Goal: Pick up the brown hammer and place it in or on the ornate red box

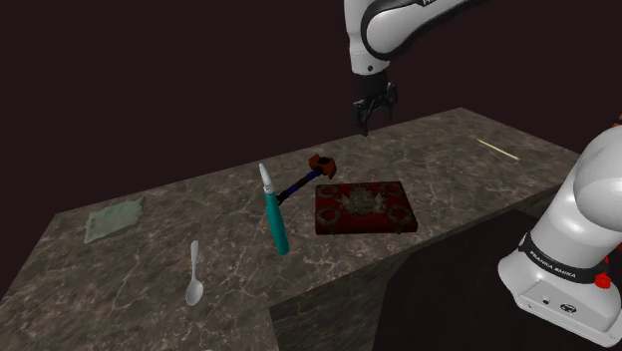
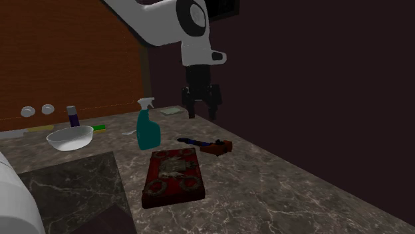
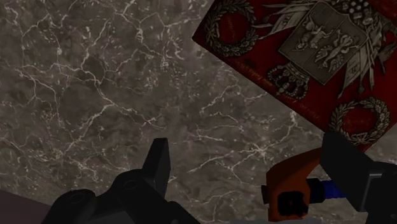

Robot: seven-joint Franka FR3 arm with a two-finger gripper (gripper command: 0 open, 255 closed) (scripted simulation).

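Observation:
The hammer (image 1: pixel 317 170) lies flat on the marble counter, its brown head (image 3: pixel 289 189) just beyond the far edge of the ornate red box (image 1: pixel 364 206) and its dark blue-black handle pointing toward the teal spray bottle (image 1: pixel 273 214). The flat red box (image 2: pixel 173 175) carries grey crest and wreath ornaments (image 3: pixel 318 41). My black gripper (image 1: pixel 374 115) hangs open well above the counter, beyond the hammer head. In the wrist view the gripper (image 3: pixel 251 165) has its fingers (image 3: pixel 156 164) wide apart, and the hammer head sits just inside one of them. In the second exterior view the gripper (image 2: pixel 201 106) hovers above and behind the hammer (image 2: pixel 209 146).
A spoon (image 1: pixel 194 275) and a greenish flat sheet (image 1: pixel 113 219) lie toward the shoulder view's left. A thin pale stick (image 1: pixel 496 150) rests at the right end. A white bowl (image 2: pixel 69 138) and small bottles stand behind the spray bottle (image 2: pixel 147 126). The counter edge runs close to the box.

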